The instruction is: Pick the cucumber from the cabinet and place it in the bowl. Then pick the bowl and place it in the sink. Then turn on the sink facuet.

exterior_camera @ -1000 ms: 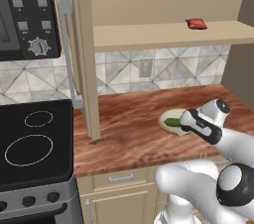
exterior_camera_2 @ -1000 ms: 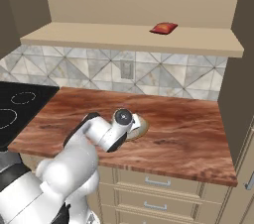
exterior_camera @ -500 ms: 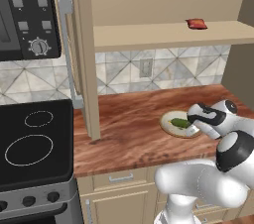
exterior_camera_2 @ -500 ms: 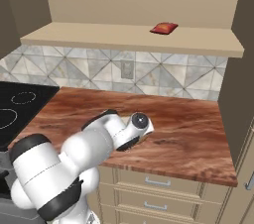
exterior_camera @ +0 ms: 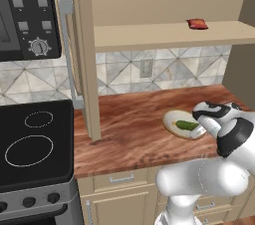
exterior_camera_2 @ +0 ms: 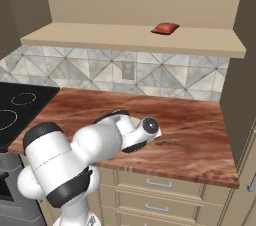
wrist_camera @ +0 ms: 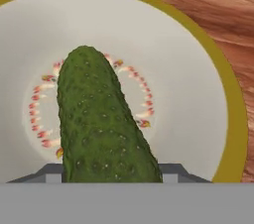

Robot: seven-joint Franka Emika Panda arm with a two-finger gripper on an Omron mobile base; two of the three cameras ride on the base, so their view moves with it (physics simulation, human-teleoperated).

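Reddish wood-grain counter [exterior_camera: 129, 134] mid-frame, black stovetop [exterior_camera: 32, 144] lower left, tiled backsplash [exterior_camera_2: 95, 67] behind. Cucumber [wrist_camera: 96, 119] lying in the bowl [exterior_camera: 174, 118], centre right. Hand [exterior_camera: 199, 130] right over it; can't tell if gripping or just hovering. Small red item [exterior_camera_2: 165, 28] up top on cabinet [exterior_camera: 164, 34] shelf.

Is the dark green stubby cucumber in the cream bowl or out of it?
In. The dark green stubby cucumber lies across the patterned centre of the cream, olive-rimmed bowl, which sits on the reddish wooden counter.
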